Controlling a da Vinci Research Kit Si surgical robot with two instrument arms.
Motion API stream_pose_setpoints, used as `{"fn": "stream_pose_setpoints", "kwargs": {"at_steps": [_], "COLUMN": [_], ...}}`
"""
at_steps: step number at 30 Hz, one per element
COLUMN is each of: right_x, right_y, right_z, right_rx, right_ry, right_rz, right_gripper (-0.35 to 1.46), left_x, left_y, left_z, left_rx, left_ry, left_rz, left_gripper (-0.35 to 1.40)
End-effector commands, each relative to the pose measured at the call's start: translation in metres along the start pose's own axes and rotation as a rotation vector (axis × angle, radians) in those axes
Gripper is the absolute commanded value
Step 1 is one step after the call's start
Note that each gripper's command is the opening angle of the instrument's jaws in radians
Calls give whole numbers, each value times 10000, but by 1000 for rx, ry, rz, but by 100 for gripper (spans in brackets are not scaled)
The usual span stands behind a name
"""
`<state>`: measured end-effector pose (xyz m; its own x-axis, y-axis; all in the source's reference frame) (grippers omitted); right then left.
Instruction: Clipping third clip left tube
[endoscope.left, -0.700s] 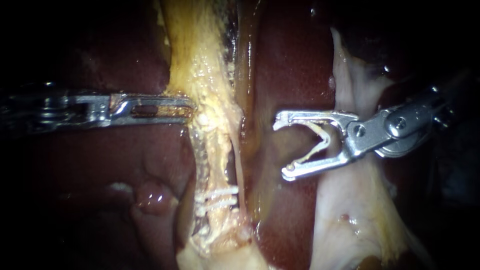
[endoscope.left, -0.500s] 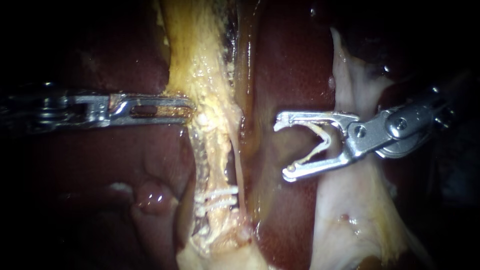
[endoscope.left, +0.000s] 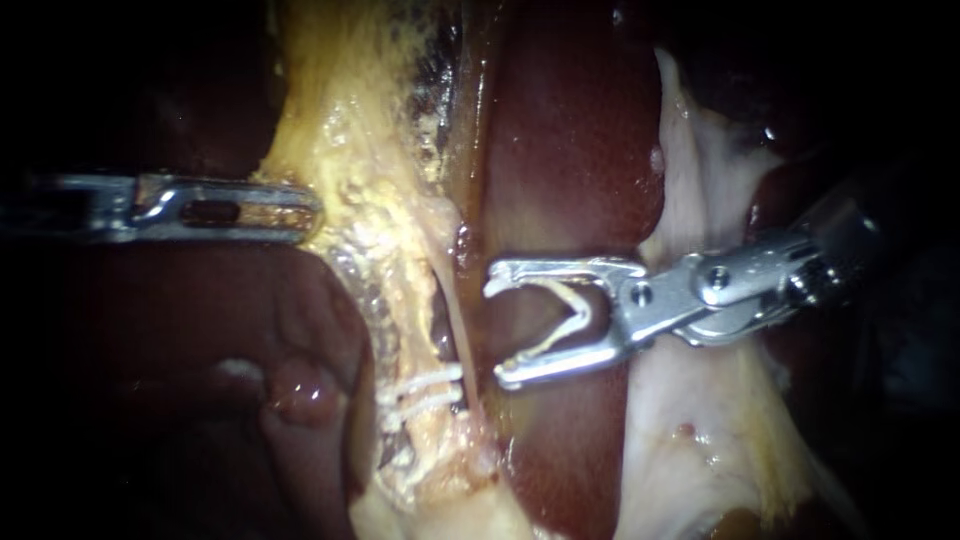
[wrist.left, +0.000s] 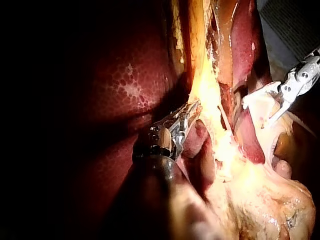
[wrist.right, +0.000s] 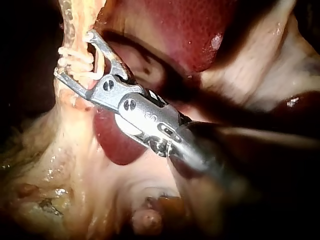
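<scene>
Task's thing: left tube (endoscope.left: 405, 330), a pale yellowish strand running down the middle of the endoscope view, with liver (endoscope.left: 570, 140) on both sides.
Done: two set clips (endoscope.left: 425, 390) lying across the tube, side by side, low on it.
Left tool (endoscope.left: 308, 210): jaws closed on the yellow tissue (endoscope.left: 340, 170) at the tube's upper edge, holding it taut toward the left.
Right tool (endoscope.left: 497, 330): jaws spread wide, gripping an open clip (endoscope.left: 565, 320) by its two legs, mouth facing the tube.
Position: jaw tips just beside the tube and above the two set clips, not yet around it; in the right wrist view close to those clips, any overlap hard to judge.
Left to do: probably sliding the mouth over a bare stretch of tube clear of the set clips, then squeezing and letting go.
Progress: approach looks nearly finished, clip not yet placed.
</scene>
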<state>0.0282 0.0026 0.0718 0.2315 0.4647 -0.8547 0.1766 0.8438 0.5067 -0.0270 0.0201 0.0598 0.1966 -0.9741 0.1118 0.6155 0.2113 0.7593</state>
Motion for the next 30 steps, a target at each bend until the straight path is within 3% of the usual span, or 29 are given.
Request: {"fn": "stream_pose_setpoints", "kwargs": {"at_steps": [1, 7, 22, 30], "right_x": [-4, -20, -42, -40], "right_y": [2, 18, 39, 45], "right_z": [7, 32, 67, 81], "right_rx": [5, 37, 78, 155], "right_ry": [-14, -101, -114, -121], "right_rz": [26, 116, 188, 233], "right_gripper": [59, 59, 58, 57], "left_x": [-2, -2, 0, 0], "left_y": [-5, -19, -21, -21], "left_z": [-5, -16, -18, -18], "left_rx": [5, 10, 9, 9], "left_ry": [-9, -17, -18, -18], "left_rz": [-1, 2, 7, 7], "left_gripper": [-35, -35, -35, -35]}}
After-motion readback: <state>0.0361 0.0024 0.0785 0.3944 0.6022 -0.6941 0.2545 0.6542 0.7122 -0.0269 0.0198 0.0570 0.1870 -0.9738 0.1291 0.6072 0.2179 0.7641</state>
